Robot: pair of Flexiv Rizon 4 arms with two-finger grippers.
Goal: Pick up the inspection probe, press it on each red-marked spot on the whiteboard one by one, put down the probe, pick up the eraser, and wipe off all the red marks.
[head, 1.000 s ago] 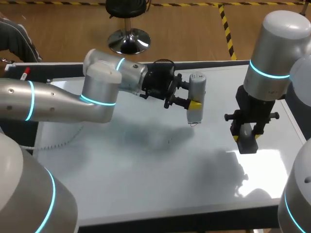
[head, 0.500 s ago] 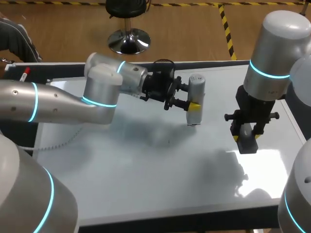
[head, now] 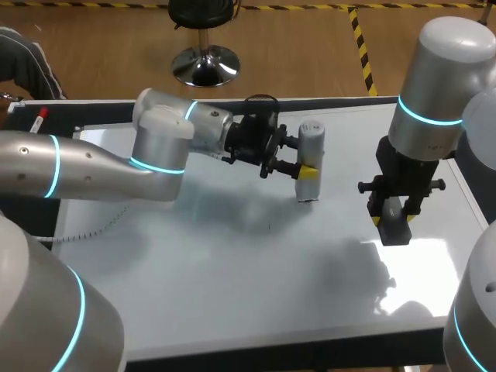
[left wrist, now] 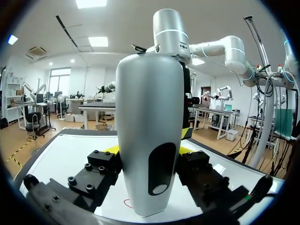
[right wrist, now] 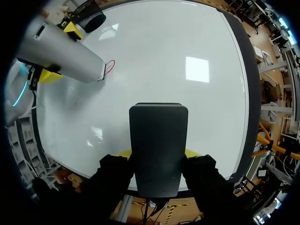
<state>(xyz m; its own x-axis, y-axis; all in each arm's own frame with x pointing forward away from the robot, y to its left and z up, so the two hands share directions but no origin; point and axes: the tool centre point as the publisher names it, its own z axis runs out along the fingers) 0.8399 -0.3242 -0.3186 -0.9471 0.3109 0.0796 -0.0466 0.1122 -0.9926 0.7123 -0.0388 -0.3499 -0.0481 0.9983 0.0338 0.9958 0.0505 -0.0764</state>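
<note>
My left gripper (head: 297,155) is shut on the inspection probe (head: 311,155), a pale grey cylinder held nearly upright over the whiteboard (head: 232,271). In the left wrist view the probe (left wrist: 150,117) fills the space between the left gripper's (left wrist: 149,151) yellow tips. The probe's tip (right wrist: 101,72) rests at a small red ring (right wrist: 110,66) on the board. Farther right, my right gripper (head: 394,219) hangs above the board, shut on the dark grey eraser (head: 395,230). The eraser (right wrist: 158,140) sits between the right gripper's (right wrist: 158,154) yellow tips.
A red-capped marker (head: 39,118) lies off the board's far left corner. A thin coiled cable (head: 93,229) crosses the board's left side beneath my left arm. The whiteboard's dark frame (head: 333,101) runs along the far edge.
The left arm has shifted the probe slightly leftward and set it more upright, its tip staying near the same spot. The right arm and eraser have not moved.
</note>
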